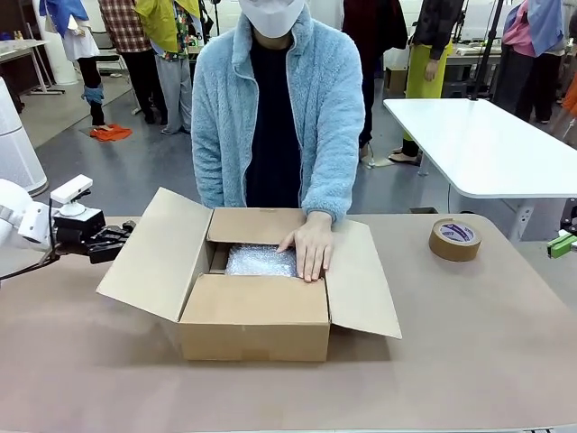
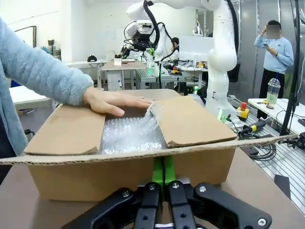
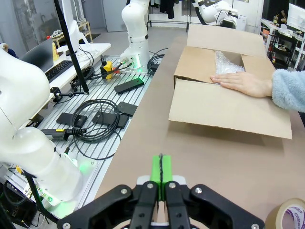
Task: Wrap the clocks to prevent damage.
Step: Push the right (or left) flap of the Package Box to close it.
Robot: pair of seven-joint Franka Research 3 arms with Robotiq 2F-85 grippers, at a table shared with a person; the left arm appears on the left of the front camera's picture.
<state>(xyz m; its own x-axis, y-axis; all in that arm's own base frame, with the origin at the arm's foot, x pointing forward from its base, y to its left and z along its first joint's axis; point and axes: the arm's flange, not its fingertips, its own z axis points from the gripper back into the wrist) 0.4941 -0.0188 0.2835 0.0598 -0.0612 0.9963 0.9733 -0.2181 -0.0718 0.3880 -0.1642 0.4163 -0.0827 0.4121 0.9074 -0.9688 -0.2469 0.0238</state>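
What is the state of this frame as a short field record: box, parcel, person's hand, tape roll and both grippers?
box: cardboard box on the table, top open
parcel: bubble-wrap parcel lying inside the box
person: hand flat on the parcel's right edge
tape: brown tape roll on the table, right of the box, apart from it
left gripper: jaws shut, empty, close beside the box's left flap
right gripper: jaws shut, empty, over the table, away from the box

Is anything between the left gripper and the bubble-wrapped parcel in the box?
Yes: the wall and opened flap of the cardboard box stand between the left gripper and the parcel, and the person's hand rests on the parcel.
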